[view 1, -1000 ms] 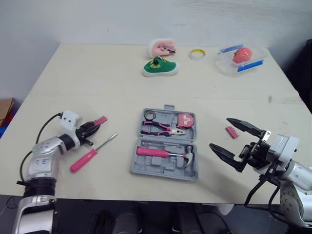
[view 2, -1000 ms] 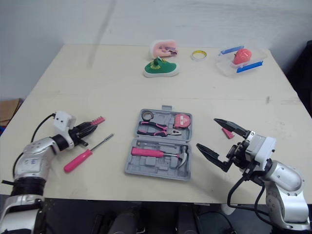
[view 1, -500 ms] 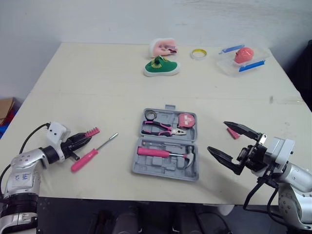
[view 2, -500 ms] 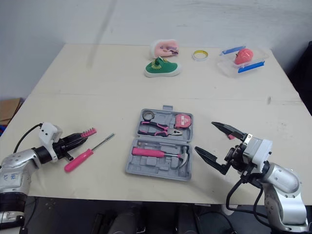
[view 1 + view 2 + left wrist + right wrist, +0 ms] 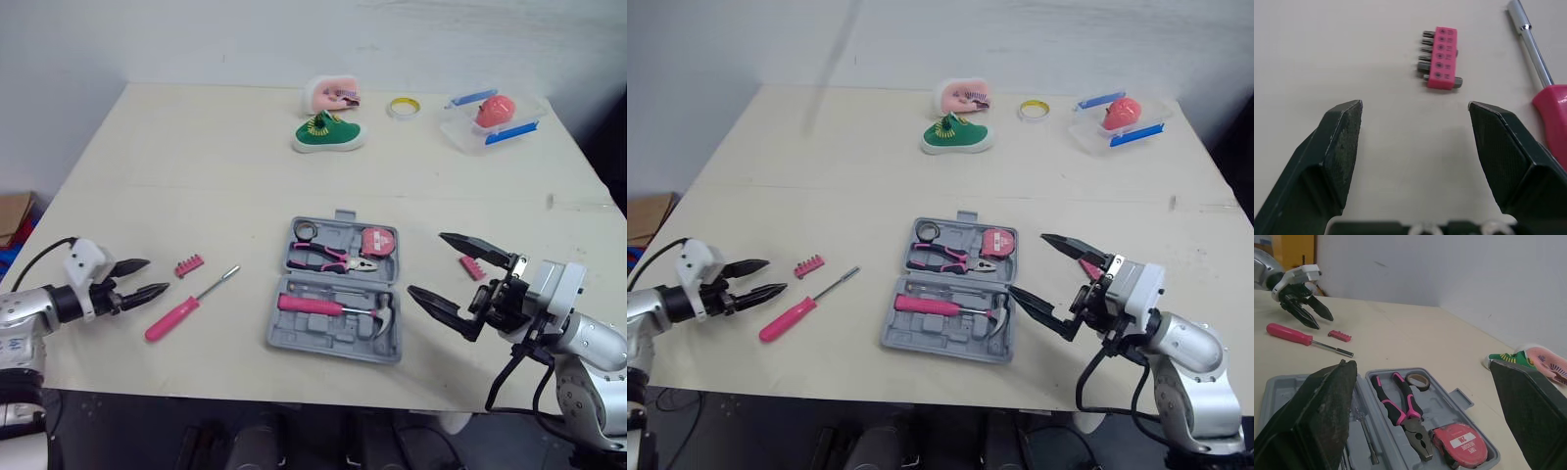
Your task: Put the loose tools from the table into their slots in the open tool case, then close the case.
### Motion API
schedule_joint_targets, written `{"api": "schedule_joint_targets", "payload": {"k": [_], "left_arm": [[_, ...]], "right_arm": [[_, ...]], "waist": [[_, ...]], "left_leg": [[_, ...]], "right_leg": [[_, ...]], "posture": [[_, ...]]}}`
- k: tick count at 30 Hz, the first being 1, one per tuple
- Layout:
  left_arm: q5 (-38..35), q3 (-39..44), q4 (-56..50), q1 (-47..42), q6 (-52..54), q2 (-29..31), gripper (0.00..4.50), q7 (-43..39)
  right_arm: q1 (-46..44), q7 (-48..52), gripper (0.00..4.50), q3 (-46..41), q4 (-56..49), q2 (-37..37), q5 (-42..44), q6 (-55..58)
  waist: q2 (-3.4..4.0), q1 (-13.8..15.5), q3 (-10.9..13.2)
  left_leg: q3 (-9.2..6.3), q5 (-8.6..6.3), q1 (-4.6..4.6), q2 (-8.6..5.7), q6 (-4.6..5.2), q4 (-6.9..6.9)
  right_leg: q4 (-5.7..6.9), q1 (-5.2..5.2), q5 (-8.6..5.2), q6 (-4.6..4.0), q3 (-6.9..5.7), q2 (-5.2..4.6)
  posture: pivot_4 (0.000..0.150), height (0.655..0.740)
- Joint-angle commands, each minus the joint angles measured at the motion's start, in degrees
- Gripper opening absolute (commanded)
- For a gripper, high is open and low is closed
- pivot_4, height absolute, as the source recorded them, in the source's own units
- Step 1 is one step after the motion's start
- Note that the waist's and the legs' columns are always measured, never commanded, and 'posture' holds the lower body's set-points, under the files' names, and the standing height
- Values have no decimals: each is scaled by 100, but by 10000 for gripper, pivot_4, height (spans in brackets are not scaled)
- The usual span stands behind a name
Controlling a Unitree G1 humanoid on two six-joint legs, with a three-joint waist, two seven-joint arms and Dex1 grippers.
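The grey tool case (image 5: 306,334) lies open mid-table, holding pink pliers (image 5: 328,258), a tape measure (image 5: 376,242) and a pink hammer (image 5: 333,307). To its left lie a pink screwdriver (image 5: 186,305) and a pink bit holder (image 5: 188,264). My left gripper (image 5: 157,275) is open, just left of the bit holder (image 5: 1441,58), with nothing between its fingers. A second pink bit holder (image 5: 472,267) lies right of the case. My right gripper (image 5: 427,263) hangs open, wide, beside the case's right edge, near that second holder.
At the table's far side sit a green shoe (image 5: 328,132), a pink toy (image 5: 331,94), a yellow tape ring (image 5: 399,106) and a clear box with blue clips (image 5: 490,116). The table's front edge runs close below the case.
My left gripper has let go of the bit holder, opened and drawn back to the left; the holder now lies on the table. The right gripper has edged toward the case.
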Motion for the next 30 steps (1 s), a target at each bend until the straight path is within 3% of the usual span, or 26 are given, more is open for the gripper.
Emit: {"api": "schedule_joint_targets", "payload": {"k": [1, 8, 30], "left_arm": [[58, -117, 261, -258, -288, -11, 34734, -335], [338, -363, 886, -780, -401, -128, 34734, -279], [659, -610, 1581, -1147, -695, -355, 34734, -368]], "right_arm": [[-19, -6, 45000, -94, -107, -70, 41, -22], [101, -8, 45000, -191, -92, -61, 18, -94], [438, 137, 45000, -452, -98, -172, 80, -200]], "waist": [[0, -3, 0], [-2, -39, 0], [-3, 8, -1]], "left_leg": [[-1, 5, -11, 1, -7, 5], [1, 4, -26, 2, -4, 31], [-16, -15, -24, 4, 26, 88]], "right_leg": [[1, -7, 0, 0, -5, 4], [29, -11, 1, 3, -30, 9], [50, 2, 3, 6, -24, 1]], "posture": [[1500, 7400], [1500, 7400], [1500, 7400]]}}
